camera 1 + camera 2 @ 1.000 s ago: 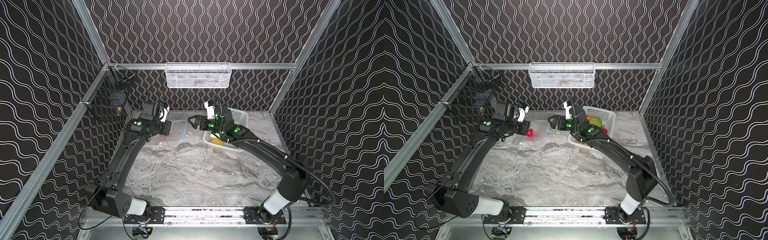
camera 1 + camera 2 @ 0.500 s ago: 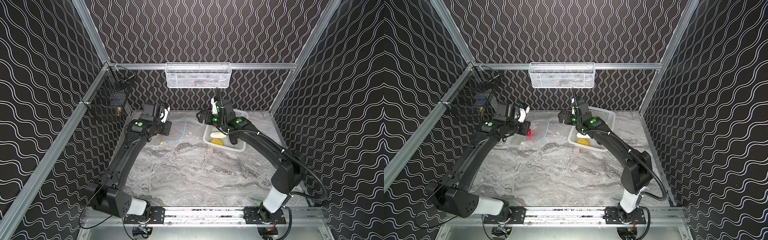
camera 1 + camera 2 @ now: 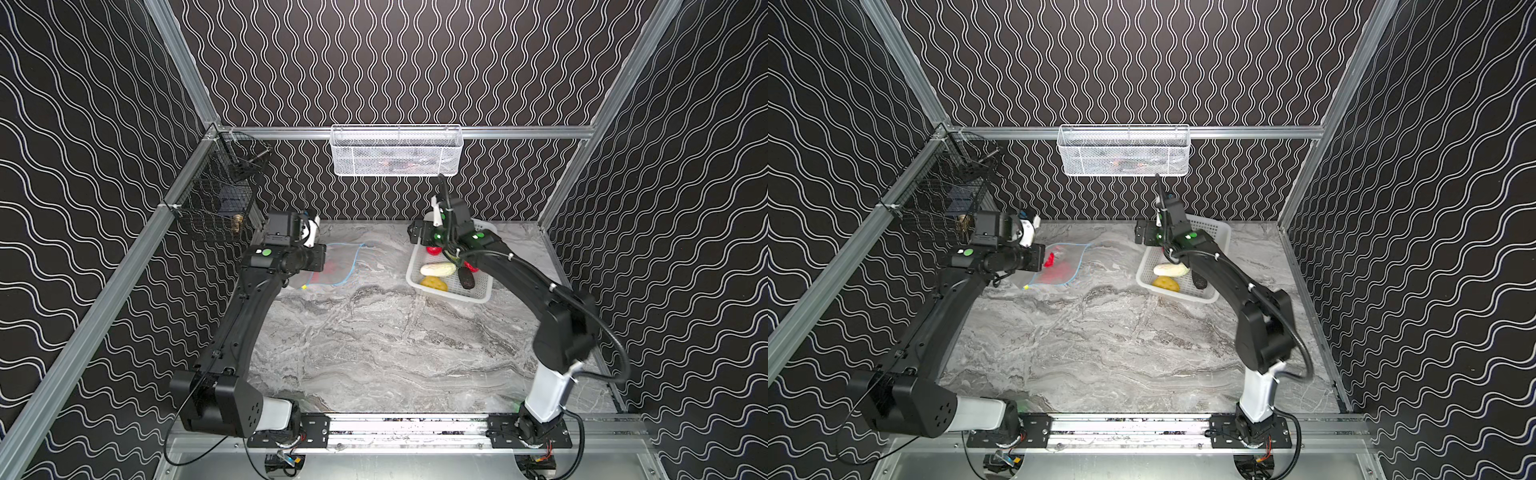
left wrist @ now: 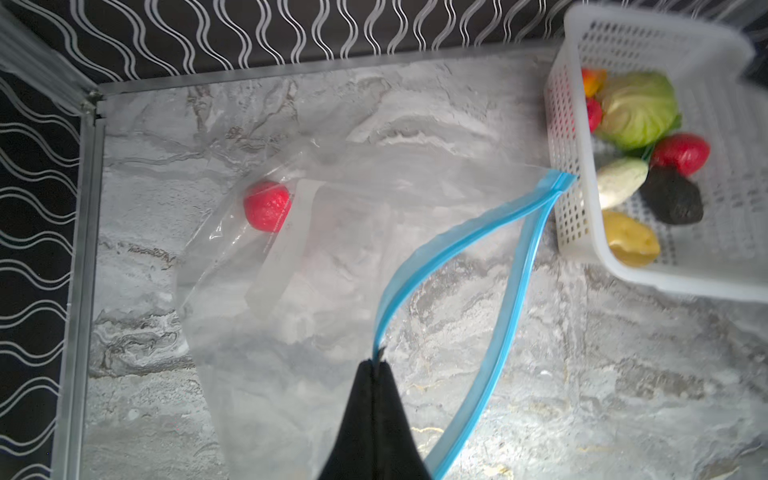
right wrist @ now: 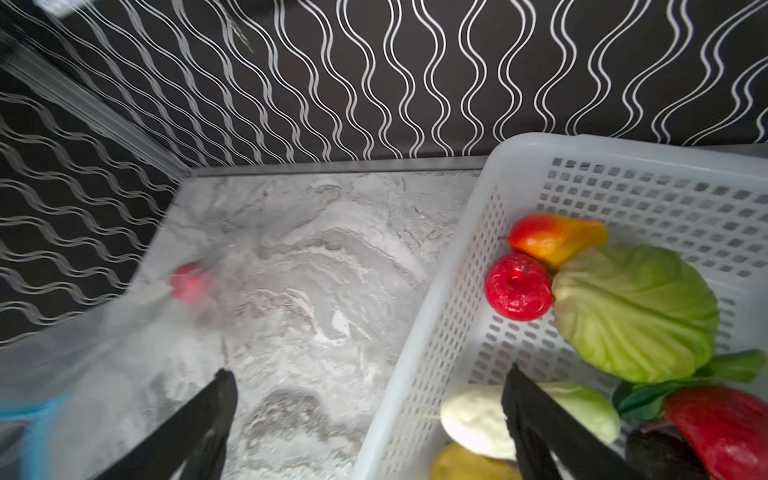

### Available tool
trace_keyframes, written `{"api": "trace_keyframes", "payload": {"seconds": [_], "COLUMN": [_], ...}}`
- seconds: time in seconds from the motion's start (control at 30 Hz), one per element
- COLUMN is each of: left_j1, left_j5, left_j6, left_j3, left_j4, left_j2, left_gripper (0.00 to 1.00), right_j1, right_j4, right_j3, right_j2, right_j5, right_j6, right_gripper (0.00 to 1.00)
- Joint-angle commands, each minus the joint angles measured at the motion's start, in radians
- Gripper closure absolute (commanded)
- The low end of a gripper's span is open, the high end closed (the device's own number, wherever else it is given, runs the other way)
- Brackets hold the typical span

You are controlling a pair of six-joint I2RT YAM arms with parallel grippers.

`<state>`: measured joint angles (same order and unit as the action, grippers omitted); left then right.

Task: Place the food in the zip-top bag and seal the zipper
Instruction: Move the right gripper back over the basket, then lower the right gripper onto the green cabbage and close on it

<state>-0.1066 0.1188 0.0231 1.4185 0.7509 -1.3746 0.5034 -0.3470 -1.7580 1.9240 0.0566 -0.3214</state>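
The biggest risk lies with the clear, floppy zip-top plastic bag (image 4: pixel 340 232). The left claw (image 4: pixel 376 365) is clenched on only one lip of the thin light-blue zipper strip (image 4: pixel 453 237), so the film could slip free or the mouth could sag closed, and food would then land on the grey marbled desk (image 4: pixel 582 374).

The right claw (image 5: pixel 370 374) hangs spread wide and empty, straddling the near wall of the white perforated plastic basket (image 5: pixel 419 332). A descent from here could catch that wall and shove the basket.

The round green toy cabbage (image 5: pixel 636 307), beyond that claw, may be too broad for a sure pinch.

The bag lies ahead of the left claw with its mouth a gaping loop and one red toy strawberry (image 4: pixel 267 205) deep inside. The tiny yellow slider tab (image 3: pixel 304 286) sits near that claw.
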Motion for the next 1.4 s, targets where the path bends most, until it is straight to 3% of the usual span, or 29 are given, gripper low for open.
{"api": "trace_keyframes", "payload": {"seconds": [0.0, 0.13, 0.33, 0.6, 0.97, 1.37], "left_j1": [0.005, 0.007, 0.023, 0.033, 0.09, 0.137], "left_j5": [0.041, 0.039, 0.096, 0.148, 0.273, 0.26], "left_j6": [0.0, -0.002, 0.035, 0.041, 0.08, 0.071], "left_j3": [0.015, -0.008, -0.022, -0.04, -0.106, -0.143], "left_j4": [-0.024, -0.037, -0.069, -0.067, -0.132, -0.148], "left_j2": [0.021, 0.019, 0.017, 0.037, 0.077, 0.087], "left_gripper": [1.0, 1.0, 1.0, 1.0, 1.0, 1.0], "right_j1": [0.0, -0.01, -0.101, -0.176, -0.234, -0.264], "right_j4": [-0.164, -0.217, -0.208, -0.263, -0.271, -0.307], "right_j3": [-0.149, -0.216, -0.187, -0.21, -0.176, -0.301], "right_j2": [0.108, 0.16, 0.153, 0.18, 0.231, 0.358], "right_j5": [0.133, 0.171, 0.089, 0.073, 0.079, 0.075], "right_j6": [0.038, 0.028, -0.063, -0.096, -0.099, -0.051], "right_gripper": [0.01, 0.01, 0.01, 0.01, 0.01, 0.01]}}
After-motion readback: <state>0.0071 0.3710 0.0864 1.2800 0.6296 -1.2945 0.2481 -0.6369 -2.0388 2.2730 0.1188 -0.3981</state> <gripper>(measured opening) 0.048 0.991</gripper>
